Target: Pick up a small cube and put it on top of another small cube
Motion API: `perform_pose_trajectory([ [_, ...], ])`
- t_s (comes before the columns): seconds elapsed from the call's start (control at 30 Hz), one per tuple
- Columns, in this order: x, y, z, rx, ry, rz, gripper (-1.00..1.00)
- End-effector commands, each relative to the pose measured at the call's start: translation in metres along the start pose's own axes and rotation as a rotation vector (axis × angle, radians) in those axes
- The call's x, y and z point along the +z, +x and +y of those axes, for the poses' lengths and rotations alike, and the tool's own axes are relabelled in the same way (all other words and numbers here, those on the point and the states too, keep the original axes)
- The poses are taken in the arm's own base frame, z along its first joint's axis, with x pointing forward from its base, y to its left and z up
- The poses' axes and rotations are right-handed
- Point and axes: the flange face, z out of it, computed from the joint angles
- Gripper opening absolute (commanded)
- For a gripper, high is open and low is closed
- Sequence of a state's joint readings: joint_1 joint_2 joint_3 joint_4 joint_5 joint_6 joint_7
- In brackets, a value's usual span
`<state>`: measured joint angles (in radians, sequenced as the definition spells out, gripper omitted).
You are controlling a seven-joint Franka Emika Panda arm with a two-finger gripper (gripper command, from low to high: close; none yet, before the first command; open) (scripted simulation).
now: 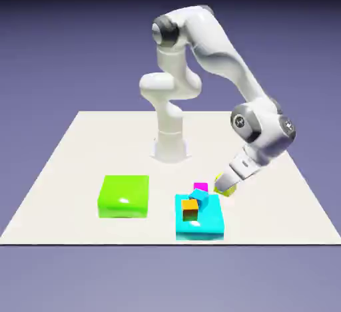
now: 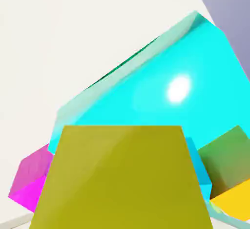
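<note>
— What is the gripper doing?

— It is hanging tilted over the table, just off the exterior view's right of the cyan block, and it is gripping the small yellow cube between its fingers. In the hand view that cube is filling the lower middle of the picture and hiding the fingertips.

— Which way is the cube pointing?

— It is sitting tilted along with the hand, raised off the tabletop. Being a cube, it is showing no long axis. In the hand view one broad face is turning toward the camera, wider at the bottom than at the top.

— What is lying around it?

— A small magenta cube is sitting at the cyan block's far edge, near the held cube. A small blue cube and a small orange cube are resting on top of the cyan block. A flat green block is lying well apart, toward the exterior view's left. In the hand view the magenta cube is showing at lower left and the orange cube at lower right, with the cyan block behind them.

— How many of each?

— I am counting one yellow, one magenta, one orange and one blue small cube, plus one green and one cyan flat block.
</note>
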<state>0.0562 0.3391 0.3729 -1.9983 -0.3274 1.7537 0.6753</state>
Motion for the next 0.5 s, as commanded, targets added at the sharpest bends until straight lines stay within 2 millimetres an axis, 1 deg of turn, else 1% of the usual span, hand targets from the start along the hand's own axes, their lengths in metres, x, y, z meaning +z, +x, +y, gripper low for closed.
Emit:
perform_pose_trajectory([
  [0.0,-0.005,0.003,0.013,0.054,0.031,-0.025,-1.0],
  [0.1,-0.021,0.009,0.05,0.207,0.136,-0.102,-1.0],
  [0.13,-0.004,0.019,0.068,0.243,0.157,-0.153,-1.0],
  [0.17,0.001,0.022,0.073,0.249,0.16,-0.167,-1.0],
  [0.2,0.001,0.022,0.073,0.249,0.16,-0.167,-1.0],
  [0.33,0.067,0.021,0.055,0.249,0.16,-0.167,-1.0],
  [0.37,0.067,0.021,0.055,0.249,0.16,-0.167,1.0],
  [0.4,0.067,0.021,0.055,0.249,0.16,-0.167,1.0],
  [0.47,0.033,0.023,0.064,0.25,0.159,-0.167,1.0],
])
